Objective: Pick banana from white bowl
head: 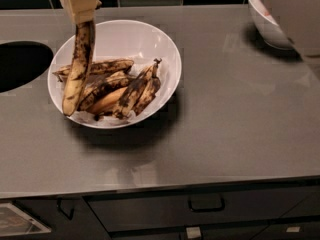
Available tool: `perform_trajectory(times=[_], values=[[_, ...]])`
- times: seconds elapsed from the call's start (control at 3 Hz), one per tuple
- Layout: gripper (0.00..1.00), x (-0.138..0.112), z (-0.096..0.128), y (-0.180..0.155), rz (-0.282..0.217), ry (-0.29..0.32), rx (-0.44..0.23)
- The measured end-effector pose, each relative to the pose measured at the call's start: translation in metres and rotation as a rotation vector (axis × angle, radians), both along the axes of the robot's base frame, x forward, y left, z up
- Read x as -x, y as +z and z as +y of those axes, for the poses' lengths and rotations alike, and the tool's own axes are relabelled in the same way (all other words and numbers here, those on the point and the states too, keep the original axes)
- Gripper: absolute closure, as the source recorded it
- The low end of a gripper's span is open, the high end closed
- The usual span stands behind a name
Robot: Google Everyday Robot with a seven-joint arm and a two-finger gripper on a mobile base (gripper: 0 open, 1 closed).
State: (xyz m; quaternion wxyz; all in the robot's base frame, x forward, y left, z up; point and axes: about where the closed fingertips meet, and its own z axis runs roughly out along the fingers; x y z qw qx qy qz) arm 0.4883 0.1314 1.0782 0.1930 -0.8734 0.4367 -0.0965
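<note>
The white bowl [150,39] stands on the grey counter at left centre and holds several overripe bananas. The long banana [78,69], black-blotched near its stem and paler yellow at its tip, hangs nearly upright over the bowl's left side. My gripper [81,15] is at the top left edge of the view, shut on the banana's dark stem end. The banana's tip hangs level with the bowl's front left rim, above the other bananas.
A round dark opening [20,64] is cut in the counter left of the bowl. A smaller white bowl [267,21] stands at the far right, partly behind my arm [295,9]. Dark drawers with handles [205,204] run below the counter edge.
</note>
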Motion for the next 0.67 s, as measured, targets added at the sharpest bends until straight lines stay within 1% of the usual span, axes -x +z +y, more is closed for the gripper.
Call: perform_trajectory(times=[0.33, 0.67], values=[[1.00, 0.0098, 0.0057, 0.0202, -0.045, 0.001, -0.023], [1.00, 0.0078, 0.0123, 0.0283, -0.072, 0.010, -0.062]])
